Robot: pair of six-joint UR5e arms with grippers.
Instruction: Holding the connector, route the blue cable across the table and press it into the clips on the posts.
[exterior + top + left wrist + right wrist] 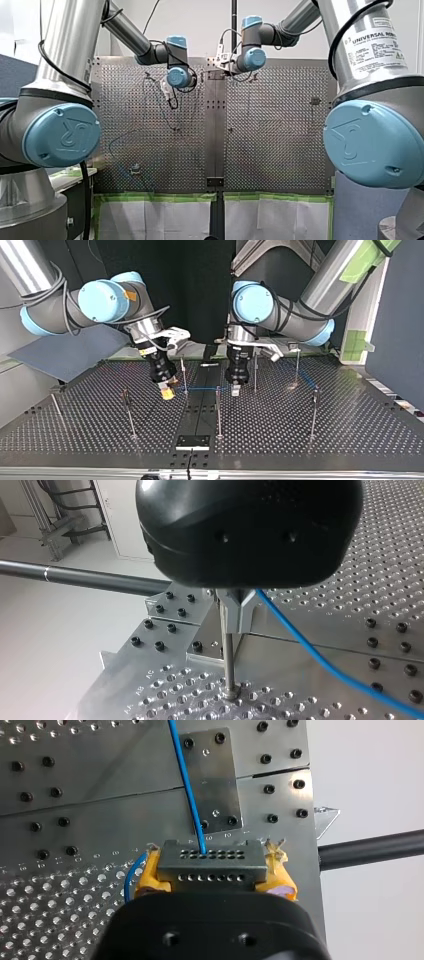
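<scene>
Top view, nearest edge: a small dark rectangular plate (192,441) is sitting on the silver perforated metal table (350,435). Just behind it, thin upright metal rods are standing in a row: the left post (131,415), the middle post (218,412) and the right post (313,412).

Further in, left of centre, my right arm's black gripper with yellow pads (168,391) is pointing down at the table. It is pinching the grey rectangular connector (212,864), which has rows of small holes. The right wrist view is showing the pads pressing on both ends of it.

The thin blue cable (202,388) is coming out of the connector's face. It is running across the table's middle seam toward my left arm's black gripper (235,388), which is hanging tip-down just right of centre, well above the surface. Cannot tell if this claw is spread or pressed together. The left wrist view is showing mostly black housing, with a slim post (228,655) under it and the cable passing beside.

Beyond that, a blue stretch is angling from the far post (297,365) toward the top of the right post.
</scene>
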